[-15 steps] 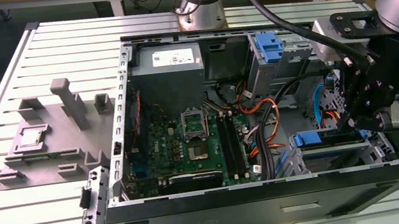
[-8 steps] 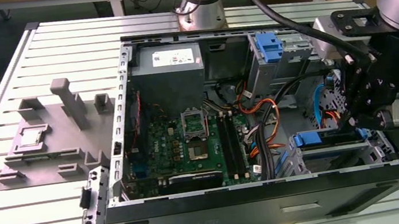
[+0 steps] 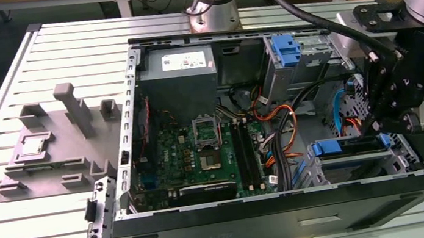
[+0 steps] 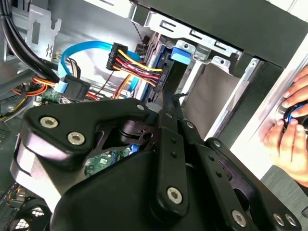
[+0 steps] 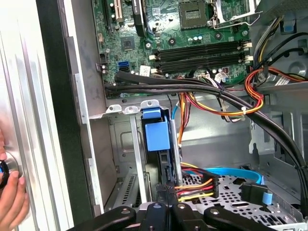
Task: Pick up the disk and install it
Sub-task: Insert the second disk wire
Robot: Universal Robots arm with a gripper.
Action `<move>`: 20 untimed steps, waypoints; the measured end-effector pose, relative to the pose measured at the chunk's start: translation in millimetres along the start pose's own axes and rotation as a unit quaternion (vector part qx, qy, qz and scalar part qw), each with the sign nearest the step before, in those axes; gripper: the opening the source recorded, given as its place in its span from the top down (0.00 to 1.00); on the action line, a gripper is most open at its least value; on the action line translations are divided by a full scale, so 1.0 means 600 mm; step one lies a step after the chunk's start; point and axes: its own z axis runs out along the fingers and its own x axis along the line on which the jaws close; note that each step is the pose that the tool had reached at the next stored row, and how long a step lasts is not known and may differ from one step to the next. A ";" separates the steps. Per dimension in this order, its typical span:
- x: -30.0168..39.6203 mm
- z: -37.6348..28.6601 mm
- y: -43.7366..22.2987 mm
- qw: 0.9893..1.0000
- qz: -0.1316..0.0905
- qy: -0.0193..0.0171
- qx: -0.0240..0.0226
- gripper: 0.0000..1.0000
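The disk [image 3: 347, 145] sits on edge in the drive bay at the near corner of the open computer case [image 3: 290, 216], on the exterior view's right. Its blue bracket faces up. My gripper [image 3: 383, 126] hangs just above that bay. In both wrist views the black fingers [image 5: 166, 190] are drawn together and reach down to the disk's blue bracket tab [image 5: 156, 134]. The second wrist view has the gripper [image 4: 167, 102] meeting the blue tab [image 4: 181, 55] at the bay's metal frame. Most of the disk's body is hidden inside the bay.
A bundle of red, yellow and black wires [image 5: 195, 185] and a blue data cable [image 4: 79, 55] lie close beside the bay. An upright blue latch [image 3: 286, 47] stands at the back. The motherboard [image 3: 199, 151] covers part of the case floor. A person's hand [image 4: 288, 125] rests on the table edge.
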 end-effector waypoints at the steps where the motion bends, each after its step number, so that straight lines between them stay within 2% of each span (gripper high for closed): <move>1: -0.001 0.000 0.000 1.000 0.000 0.000 -0.001 0.90; 7: -0.005 -0.006 0.001 1.000 -0.001 0.002 -0.010 0.90; 8: -0.006 -0.009 0.000 1.000 -0.001 0.002 -0.010 0.90; 9: -0.010 -0.018 0.000 1.000 -0.001 0.002 -0.012 0.90; 16: -0.019 -0.033 0.001 1.000 -0.001 0.002 -0.013 0.90; 20: -0.028 -0.037 0.002 1.000 -0.001 0.002 -0.013 0.90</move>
